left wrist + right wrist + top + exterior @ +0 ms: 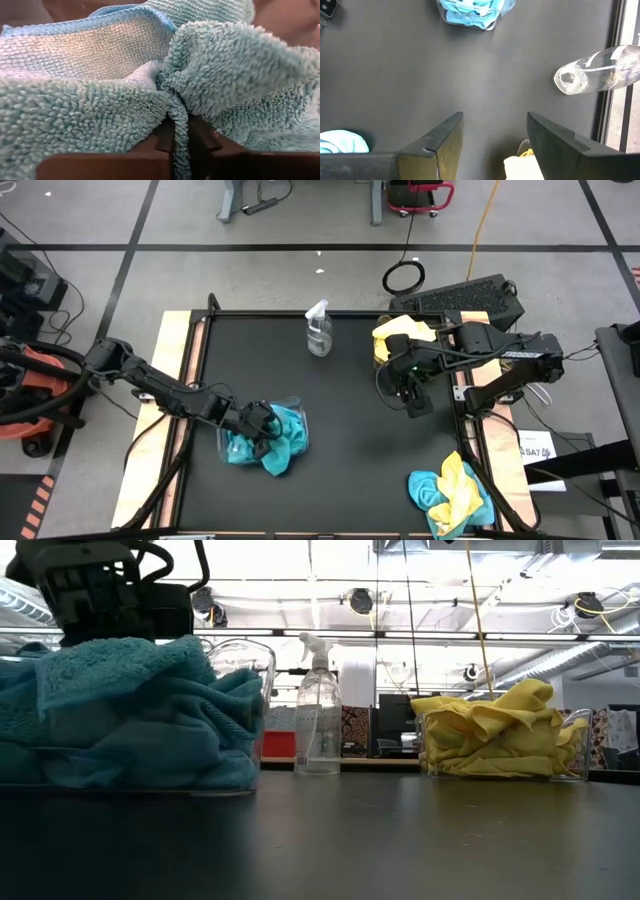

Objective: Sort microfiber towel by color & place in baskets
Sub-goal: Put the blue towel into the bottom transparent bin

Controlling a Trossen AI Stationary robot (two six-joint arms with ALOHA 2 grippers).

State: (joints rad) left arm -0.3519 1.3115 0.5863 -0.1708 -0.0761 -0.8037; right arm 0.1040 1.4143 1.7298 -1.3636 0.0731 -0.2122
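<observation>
A clear basket (228, 448) at the table's left holds a heap of teal microfiber towels (283, 438), which also shows in the low view (130, 720). My left gripper (262, 423) reaches down into that heap and is shut on a teal towel (225, 65). A second clear basket (575, 745) at the far right is filled with yellow towels (398, 332). My right gripper (410, 395) hangs open above the bare table next to it, with nothing between its fingers (445, 137). My left gripper pinches a raised fold of the teal towel (179, 112) between its two fingers (150, 150). It comes slanting down from the table's left side. The towel lies bunched on the heap in the basket, spread on both sides of the fingers.
A clear spray bottle (318, 330) stands at the far middle of the table. A loose pile of yellow and teal towels (450, 492) lies at the near right corner. The black tabletop (350, 450) between the baskets is bare.
</observation>
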